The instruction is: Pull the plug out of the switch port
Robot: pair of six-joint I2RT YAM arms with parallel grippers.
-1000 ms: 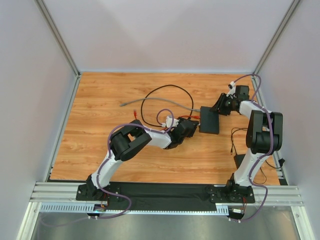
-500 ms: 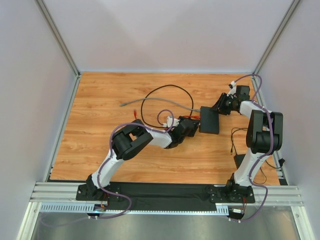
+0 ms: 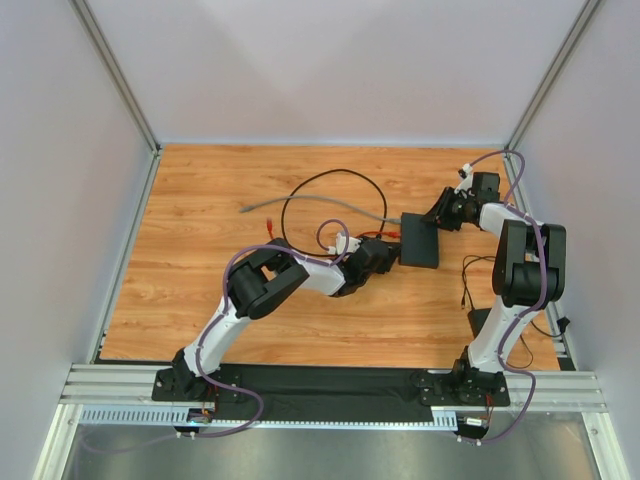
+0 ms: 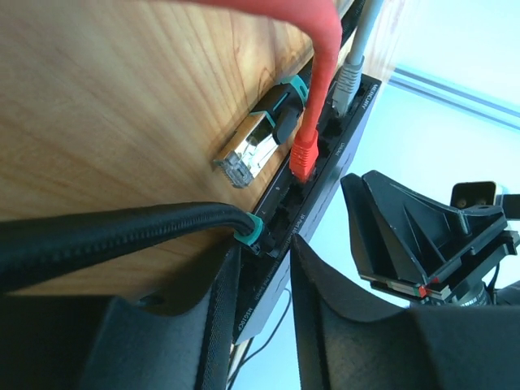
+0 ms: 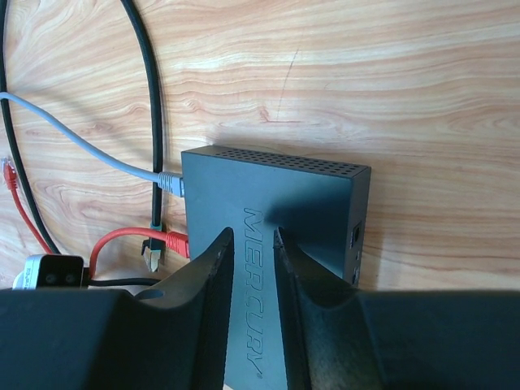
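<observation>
The switch lay flat on the wooden tabletop, right of centre, with both arms closed in on it. From the right wrist view its matte-black top carried a pale logo, and its left side held the cables. A grey cable entered at the far corner, and a red cable entered just nearer than that. The right gripper hung over the switch's top with its fingers a narrow way apart, the logo showing in the gap and nothing held between them. Whether its tips touched the lid could not be told. The left gripper pointed at the switch's left side. In its own wrist view the port face ran edge-on, with the red plug and the grey plug both seated. Nearest the gripper, a teal-booted plug on a thick braided black cable was also seated. The left gripper stood slightly spread and gripped nothing. The port face showed in the gap, and the braided cable passed just outside one finger. A loose plug — metal-shelled, also teal-booted — lay on the wood just beside the ports, out of any socket. Near the right arm's base sat a small black brick on a thin cord, well apart from the switch.
</observation>
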